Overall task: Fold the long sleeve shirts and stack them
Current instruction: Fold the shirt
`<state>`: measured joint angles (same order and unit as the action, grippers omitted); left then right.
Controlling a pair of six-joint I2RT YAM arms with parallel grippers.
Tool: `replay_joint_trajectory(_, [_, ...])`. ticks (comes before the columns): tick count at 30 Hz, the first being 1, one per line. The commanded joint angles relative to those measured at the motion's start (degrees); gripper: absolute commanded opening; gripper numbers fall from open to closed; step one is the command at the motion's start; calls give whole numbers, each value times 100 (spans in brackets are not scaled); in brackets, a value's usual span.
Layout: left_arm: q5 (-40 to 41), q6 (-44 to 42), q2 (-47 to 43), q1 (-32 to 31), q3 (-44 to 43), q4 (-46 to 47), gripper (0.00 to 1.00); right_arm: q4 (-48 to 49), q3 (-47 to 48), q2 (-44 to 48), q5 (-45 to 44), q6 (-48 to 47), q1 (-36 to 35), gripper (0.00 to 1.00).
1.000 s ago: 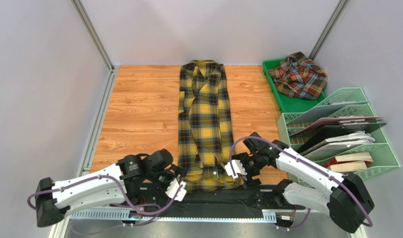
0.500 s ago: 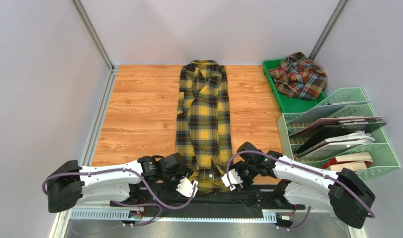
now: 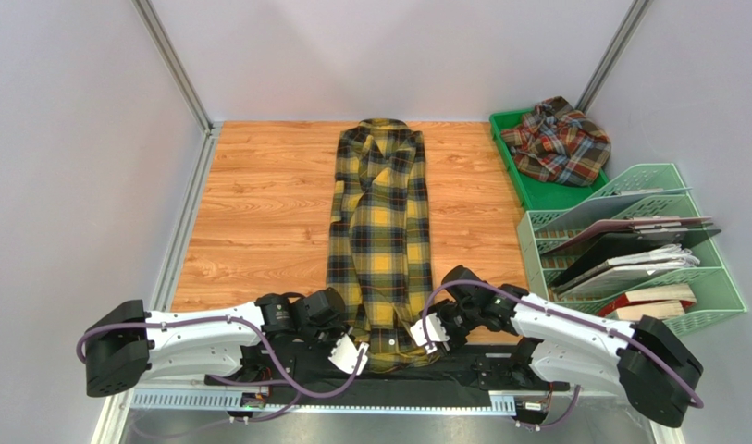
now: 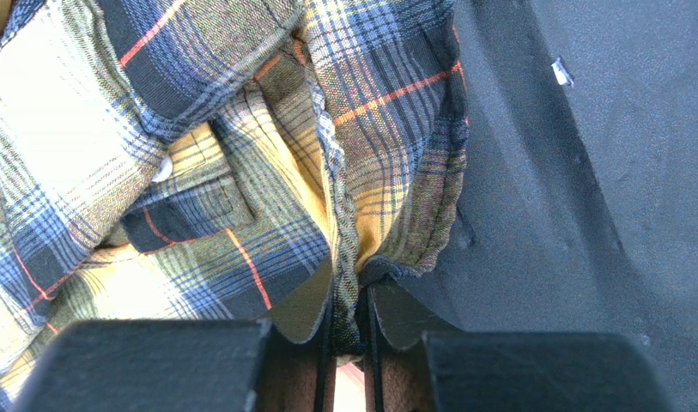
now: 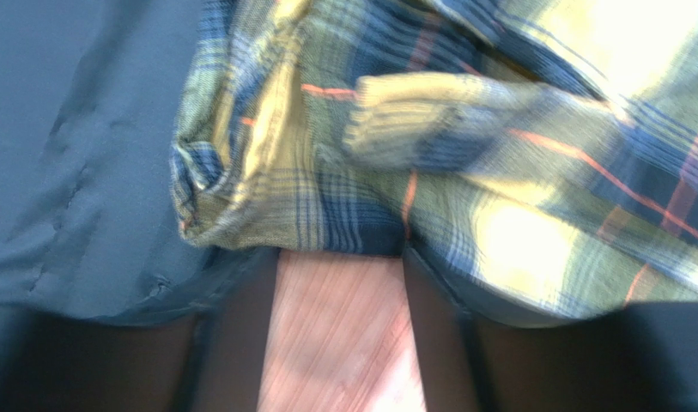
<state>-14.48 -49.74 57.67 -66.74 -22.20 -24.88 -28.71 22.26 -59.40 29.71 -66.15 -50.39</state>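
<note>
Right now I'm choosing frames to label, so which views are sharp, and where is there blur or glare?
Top external: sharp and evenly lit, the yellow shirt clear. Left wrist: hem in focus, but the checks at far left are washed out. Right wrist: soft and smeared throughout, with glare on the yellow squares at upper right.

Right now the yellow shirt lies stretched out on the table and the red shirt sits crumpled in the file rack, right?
No. The red shirt sits crumpled in the green tray, not the file rack; the top view shows it. The yellow shirt does lie stretched out on the table.
</note>
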Motion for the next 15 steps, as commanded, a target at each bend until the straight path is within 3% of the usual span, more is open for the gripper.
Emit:
replay_joint_trajectory(1, [349,-115,95,65,-92,36,16,-90,-143,770,-836,-126,12,68])
replay_joint_trajectory(6, [332,-106,139,65,-145,19,17,-531,-283,1554,-599,92,-540,65])
replay_joint_trajectory(11, [288,-19,148,65,-197,-34,17,-126,-276,1027,-959,454,-1025,62])
replay_joint_trajectory(15, [218,-54,157,65,-267,-148,19,-433,-108,1079,-678,524,-1192,62])
